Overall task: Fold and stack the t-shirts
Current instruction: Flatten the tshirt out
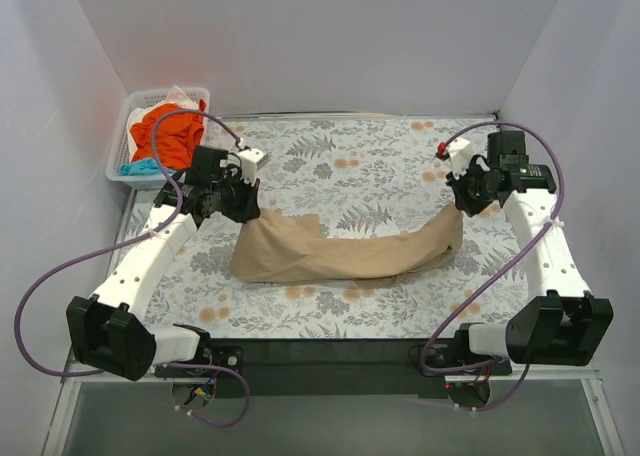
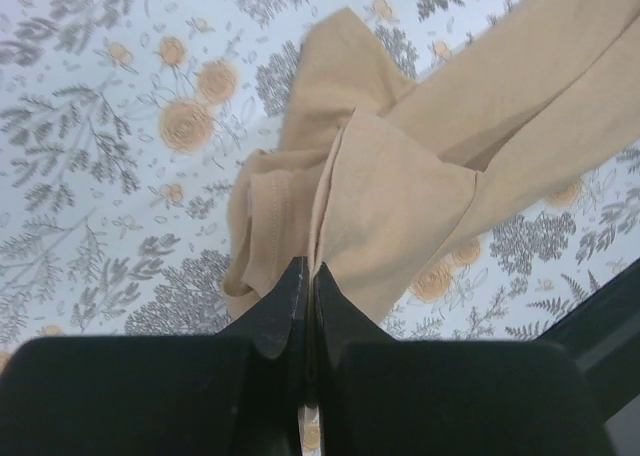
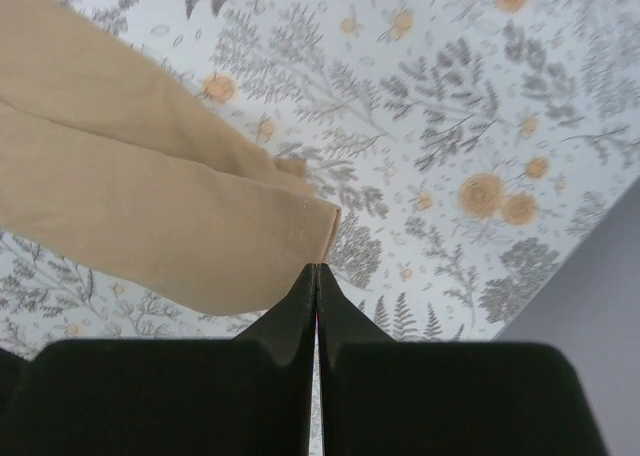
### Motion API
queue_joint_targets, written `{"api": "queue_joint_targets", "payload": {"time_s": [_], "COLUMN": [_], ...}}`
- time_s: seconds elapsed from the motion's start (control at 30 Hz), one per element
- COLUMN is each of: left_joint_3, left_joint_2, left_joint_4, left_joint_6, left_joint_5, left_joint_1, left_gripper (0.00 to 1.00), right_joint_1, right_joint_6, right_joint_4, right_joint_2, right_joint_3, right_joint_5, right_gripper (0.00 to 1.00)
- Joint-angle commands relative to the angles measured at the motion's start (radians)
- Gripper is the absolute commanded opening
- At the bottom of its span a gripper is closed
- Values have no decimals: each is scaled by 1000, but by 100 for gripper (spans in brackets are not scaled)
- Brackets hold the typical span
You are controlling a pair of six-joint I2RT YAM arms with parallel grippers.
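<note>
Overhead, the tan t-shirt (image 1: pixel 340 248) sags in a long band between the left gripper (image 1: pixel 246 208) and the right gripper (image 1: pixel 462 204). A broad stretch of floral table cover (image 1: pixel 370 156) lies beyond it to the far wall. The orange t-shirt (image 1: pixel 168 136) sits in the white basket (image 1: pixel 118 141) at the far-left corner. At the left wrist, the fingers (image 2: pixel 285 306) are pressed together, pinching a folded edge. At the right wrist, the closed fingers (image 3: pixel 290 316) nip the cloth beside its hemmed corner, with the side wall (image 3: pixel 600 306) near.

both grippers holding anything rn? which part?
Both are on the tan t-shirt. The left gripper pinches a folded edge at its left end. The right gripper appears to nip the hemmed corner at the other end, barely at the fingertips.
</note>
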State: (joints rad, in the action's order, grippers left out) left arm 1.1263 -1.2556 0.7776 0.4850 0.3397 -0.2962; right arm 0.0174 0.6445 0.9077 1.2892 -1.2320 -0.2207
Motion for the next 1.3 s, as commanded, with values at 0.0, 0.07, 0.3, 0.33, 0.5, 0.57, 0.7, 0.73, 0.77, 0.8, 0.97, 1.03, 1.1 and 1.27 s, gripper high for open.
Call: {"api": "queue_joint_targets", "payload": {"time_s": [0.0,0.07,0.3,0.33,0.5,0.57,0.7,0.73,0.77,0.8,0.97,1.03,1.1,1.27], "left_joint_3": [122,243,1056,1186,1345,1180,1150,1184,1234,1251,1048,878,581,121], "left_joint_2": [-51,-144,-651,-707,-786,-684,-608,-613,-617,-617,-486,-402,-239,53], "left_joint_4": [-44,-89,-71,-66,-455,-660,-1001,-1009,-1024,-1037,-1077,-1081,-1120,-918], "left_joint_6": [27,30,75,82,86,78,110,121,139,145,142,133,107,29], "left_joint_5": [-65,-79,-70,-80,-143,-204,-225,-219,-209,-200,-117,-33,54,263], "left_joint_1": [19,43,129,137,149,154,186,207,216,226,256,262,262,261], "left_gripper": [0,0,0,0,0,0,0,0,0,0,0,0,0,0], "right_joint_1": [-45,-60,-112,-119,-140,-142,-161,-165,-166,-166,-180,-183,-185,-185], "right_joint_6": [21,1,-86,-97,-178,-206,-278,-284,-287,-287,-293,-273,-234,-73], "right_joint_4": [-15,-41,-107,-128,-317,-477,-743,-768,-782,-802,-868,-869,-877,-848], "right_joint_2": [39,103,409,474,561,504,355,323,315,308,253,199,126,-43], "right_joint_3": [-141,-254,-848,-915,-1172,-1118,-934,-920,-920,-923,-819,-740,-564,-168], "right_joint_5": [-49,-58,-63,-57,1,30,53,49,46,44,18,-53,-106,-219], "right_gripper": [1,1,1,1,1,1,1,1,1,1,1,1,1,1]}}
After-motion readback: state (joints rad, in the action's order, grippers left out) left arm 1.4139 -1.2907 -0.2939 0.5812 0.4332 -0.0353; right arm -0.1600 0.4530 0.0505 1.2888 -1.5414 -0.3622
